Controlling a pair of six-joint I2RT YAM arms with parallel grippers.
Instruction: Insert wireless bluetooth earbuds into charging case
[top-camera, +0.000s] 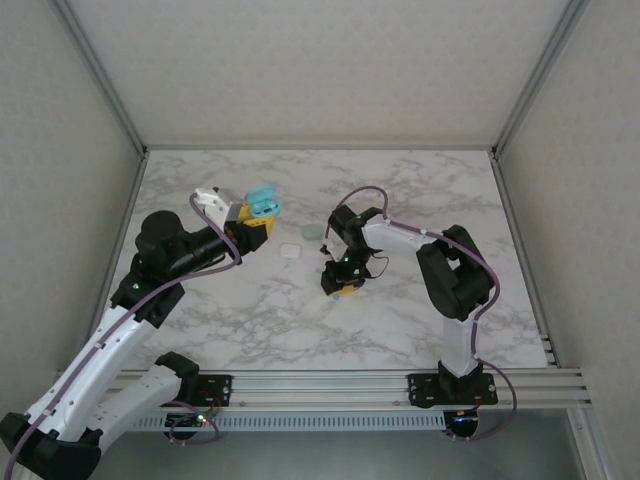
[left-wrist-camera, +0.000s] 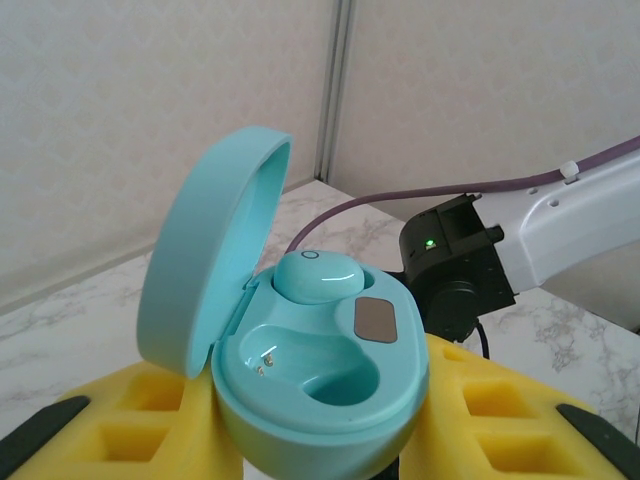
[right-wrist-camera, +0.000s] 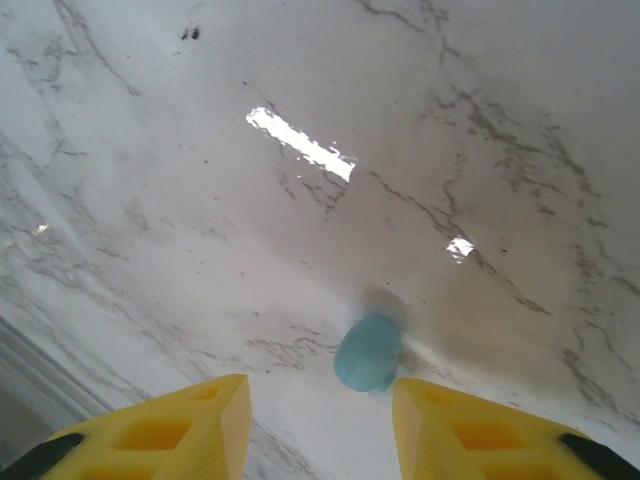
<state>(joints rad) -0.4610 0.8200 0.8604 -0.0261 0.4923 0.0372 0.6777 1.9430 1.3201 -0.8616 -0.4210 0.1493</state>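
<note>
- White-and-grey marbled tabletop (top-camera: 300, 330), pale panelled walls on three sides, aluminium posts in the corners.
- Left arm reaches in from the near-left corner. Left gripper (top-camera: 248, 222) is pinching a rounded teal plastic charging case (left-wrist-camera: 320, 390), its yellow foam fingers (left-wrist-camera: 130, 410) pressed against both flanks. The case is held up off the marble.
- Case lid (left-wrist-camera: 205, 260) stands swung open on the left side.
- One teal pebble-shaped earbud (left-wrist-camera: 318, 275) sits in the far socket. The near socket (left-wrist-camera: 335, 375) is bare, with small metal contacts showing.
- Just right of the case, on the marble: a small whitish rounded piece (top-camera: 290, 251), and beyond it a small pale green piece (top-camera: 314, 231). Both are too small to tell case from bud.
- Right gripper (right-wrist-camera: 320, 400) points down at mid-table, with its yellow tips spread apart.
- A second teal earbud (right-wrist-camera: 368, 352), blurred, lies on the marble in that gap. It sits hard by one tip and is not clamped.
</note>
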